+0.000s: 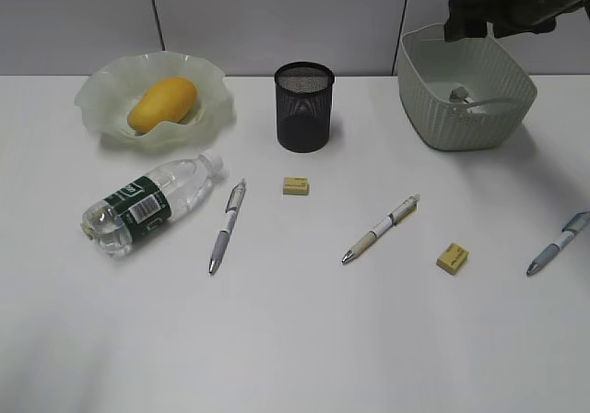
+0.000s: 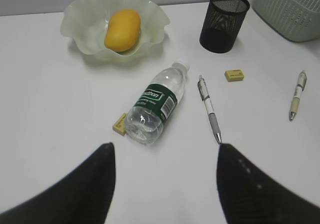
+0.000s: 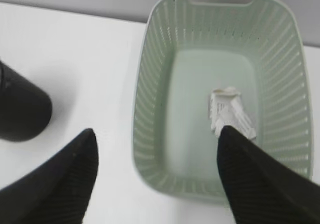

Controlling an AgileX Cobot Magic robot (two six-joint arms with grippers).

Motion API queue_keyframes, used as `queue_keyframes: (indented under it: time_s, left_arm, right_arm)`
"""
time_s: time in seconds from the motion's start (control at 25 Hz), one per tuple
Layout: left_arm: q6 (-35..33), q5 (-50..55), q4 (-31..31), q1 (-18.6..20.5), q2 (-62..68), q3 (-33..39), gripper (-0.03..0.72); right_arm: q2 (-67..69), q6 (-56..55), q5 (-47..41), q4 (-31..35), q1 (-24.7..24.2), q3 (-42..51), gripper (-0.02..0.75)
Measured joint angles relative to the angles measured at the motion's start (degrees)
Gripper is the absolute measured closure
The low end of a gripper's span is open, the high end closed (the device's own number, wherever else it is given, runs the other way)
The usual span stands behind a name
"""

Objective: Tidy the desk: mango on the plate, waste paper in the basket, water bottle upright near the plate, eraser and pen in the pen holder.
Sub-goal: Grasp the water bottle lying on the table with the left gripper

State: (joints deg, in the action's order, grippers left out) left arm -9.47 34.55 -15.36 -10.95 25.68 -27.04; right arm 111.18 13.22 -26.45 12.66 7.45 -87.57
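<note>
The mango [image 1: 162,104] lies in the wavy green plate [image 1: 101,90] at the back left. The water bottle [image 1: 152,203] lies on its side on the desk [image 1: 295,339], and a yellow eraser [image 2: 119,124] rests against its base. The waste paper [image 3: 230,111] lies on the floor of the ribbed basket [image 3: 150,109]. My right gripper [image 3: 157,131] hangs open above the basket's near rim, holding nothing. My left gripper [image 2: 165,151] is open over bare desk, short of the bottle [image 2: 152,106]. The black mesh pen holder [image 1: 304,107] stands upright at the back centre.
Three pens lie on the desk: one [image 1: 227,224] right of the bottle, one [image 1: 381,228] in the middle, one [image 1: 559,243] at the right edge. Two more erasers lie loose [image 1: 296,185] [image 1: 452,258]. My right arm [image 1: 521,3] reaches in over the basket [image 1: 442,123].
</note>
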Motion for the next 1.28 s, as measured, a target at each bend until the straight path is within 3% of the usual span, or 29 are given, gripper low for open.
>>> queue_keyframes:
  time_s: [0.28, 0.6, 0.96, 1.28]
  left_arm:
    - [0.00, 0.00, 0.00, 0.00, 0.00, 0.00, 0.207]
    - [0.00, 0.00, 0.06, 0.00, 0.00, 0.00, 0.207]
    - [0.00, 0.00, 0.33, 0.00, 0.00, 0.00, 0.207]
    - [0.00, 0.00, 0.38, 0.00, 0.00, 0.00, 0.207]
  right_arm:
    - [-3.51, -1.25, -19.65, -0.02, 0.00, -0.11, 0.166]
    - [-5.24, -7.82, -40.62, -4.98, 0.00, -0.11, 0.166]
    - [-20.04, -12.75, -42.50, -4.85, 0.00, 0.97, 0.197]
    - [-46.62, -13.59, -40.85, -4.53, 0.00, 18.32, 0.216]
